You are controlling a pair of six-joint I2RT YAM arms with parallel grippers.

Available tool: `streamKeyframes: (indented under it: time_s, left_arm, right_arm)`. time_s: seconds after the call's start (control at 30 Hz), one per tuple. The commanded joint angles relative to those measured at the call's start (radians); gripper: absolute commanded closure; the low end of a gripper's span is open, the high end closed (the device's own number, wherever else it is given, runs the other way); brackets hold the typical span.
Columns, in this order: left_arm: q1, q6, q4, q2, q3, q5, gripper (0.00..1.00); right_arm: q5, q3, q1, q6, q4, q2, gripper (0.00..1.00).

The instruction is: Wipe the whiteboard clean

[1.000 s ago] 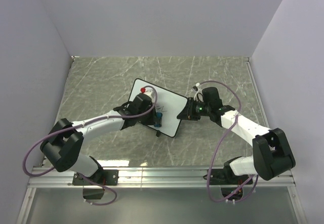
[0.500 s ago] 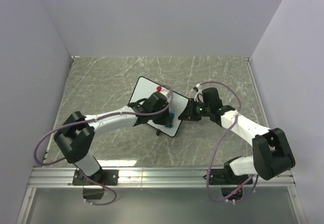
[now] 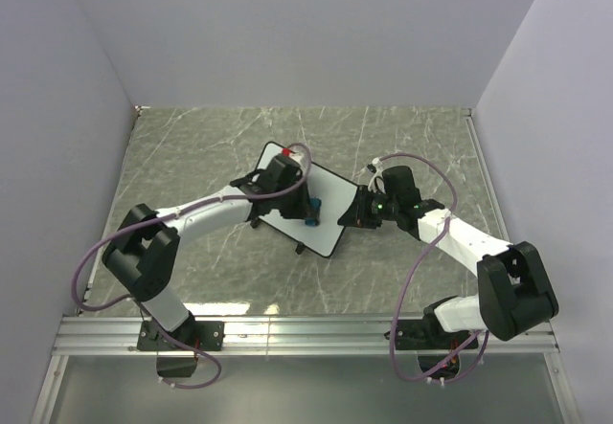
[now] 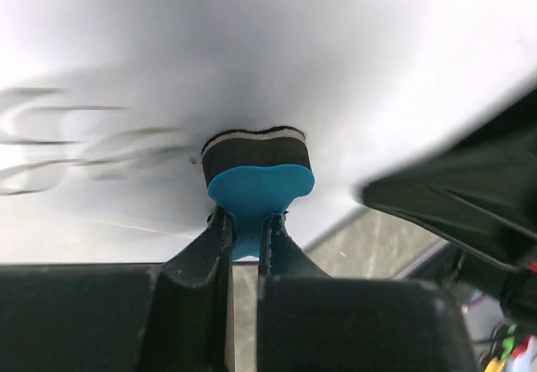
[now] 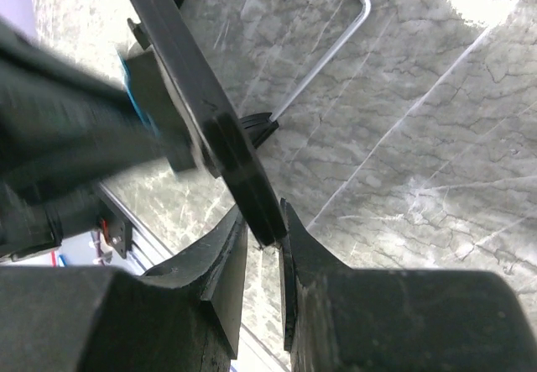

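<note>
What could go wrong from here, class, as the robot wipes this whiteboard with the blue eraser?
The left claw pinches only the eraser's thin blue tab; pressing sideways may twist it loose.
The right claw grips just the whiteboard's rim; a hard wipe might slip it free.
Grey scribble beside the eraser could get missed.

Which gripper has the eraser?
The left gripper: its jaws pinch the blue eraser against the whiteboard. The right gripper only clamps the board's edge.
</note>
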Motion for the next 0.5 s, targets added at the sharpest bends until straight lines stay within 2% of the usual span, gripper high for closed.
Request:
streamKeyframes:
  time_s: [0.0,0.33,0.47]
  left_arm:
    - [0.135,0.005,0.026,0.038,-0.085,-0.188,1.0]
    - [0.261,0.003,0.032,-0.014,-0.216,-0.192,1.0]
    - [0.267,0.005,0.036,-0.018,-0.23,-0.175,1.0]
  right_arm:
    - [-0.103,0.022,0.02,0.026,-0.02,-0.031,1.0]
    - [-0.107,0.033,0.02,0.024,-0.01,-0.008,1.0]
    - [-0.103,0.024,0.022,0.023,-0.012,-0.012,1.0]
